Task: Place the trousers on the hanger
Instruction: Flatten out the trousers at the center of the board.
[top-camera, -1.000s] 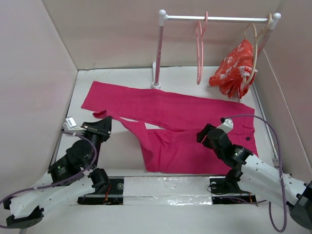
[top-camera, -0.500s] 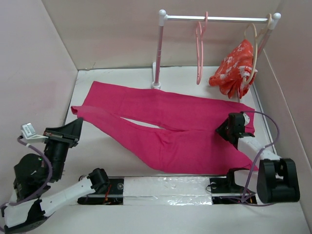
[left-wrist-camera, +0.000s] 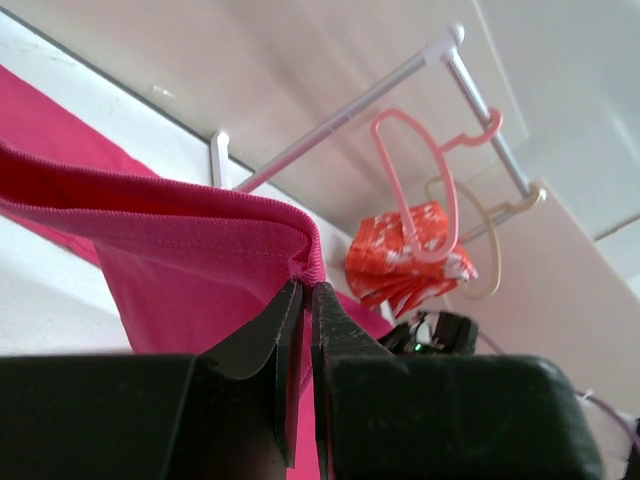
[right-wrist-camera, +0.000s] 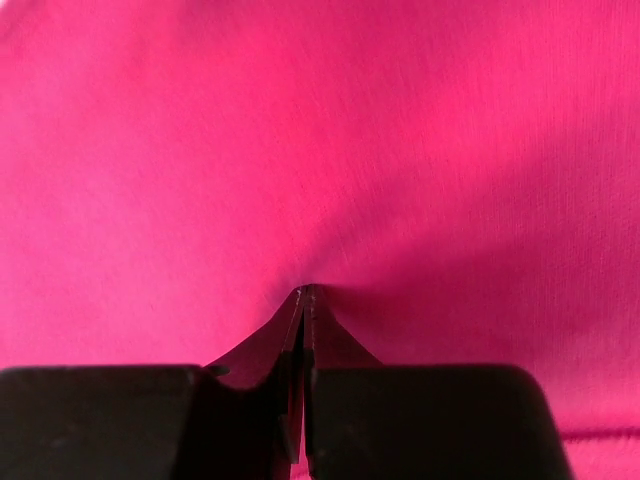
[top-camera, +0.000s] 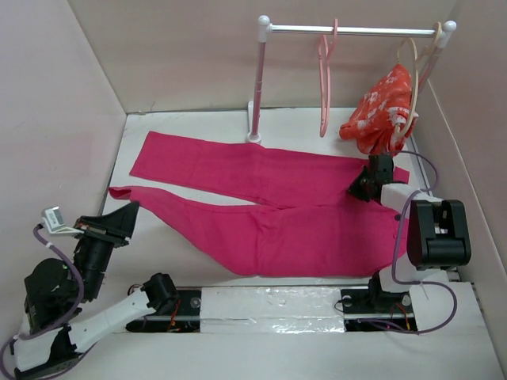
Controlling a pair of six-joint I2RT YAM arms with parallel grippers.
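Note:
The magenta-pink trousers (top-camera: 277,229) lie partly on the white table, the near leg's end held up in the air, legs pointing left and waist to the right. My left gripper (top-camera: 127,212) is shut on the hem of the near leg at the left, and the cloth (left-wrist-camera: 200,250) is folded over its tips (left-wrist-camera: 305,287). At the waist end, my right gripper (top-camera: 358,188) is shut on the trousers, with the fabric (right-wrist-camera: 300,120) puckering at its closed tips (right-wrist-camera: 304,290). The salmon-pink hanger (top-camera: 325,79) hangs bare on the rail at the back, and also shows in the left wrist view (left-wrist-camera: 430,170).
A white rack with a metal rail (top-camera: 356,30) stands at the back on a post (top-camera: 257,79). A beige hanger carrying a red-orange floral garment (top-camera: 380,111) hangs at its right end, close to my right gripper. Pale walls enclose the table on three sides.
My left gripper pulled the near leg's hem out to the left, straightening that leg. My right gripper moved back and right to the waist and closed on the cloth.

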